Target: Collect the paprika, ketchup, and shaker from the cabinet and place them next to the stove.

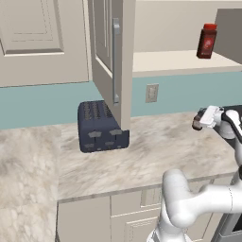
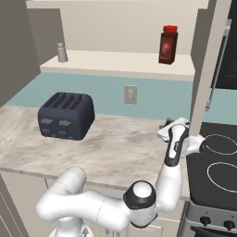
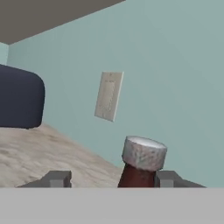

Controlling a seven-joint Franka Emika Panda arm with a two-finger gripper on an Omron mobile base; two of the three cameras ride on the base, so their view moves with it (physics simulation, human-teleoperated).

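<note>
Releasing: gripper (image 3: 113, 178), fingers apart, astride a grey-capped dark red bottle (image 3: 141, 162) on the counter (image 1: 156, 146) left of the stove (image 2: 217, 162) — a brushing finger could topple it.

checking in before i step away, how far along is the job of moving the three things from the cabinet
One dark red bottle with a grey cap stands on the counter beside the stove, between the open gripper fingers. A red-capped bottle and a small grey shaker are left on the cabinet shelf.

Paprika jar (image 3: 141, 164) — lower body cut off; label unreadable.
</note>
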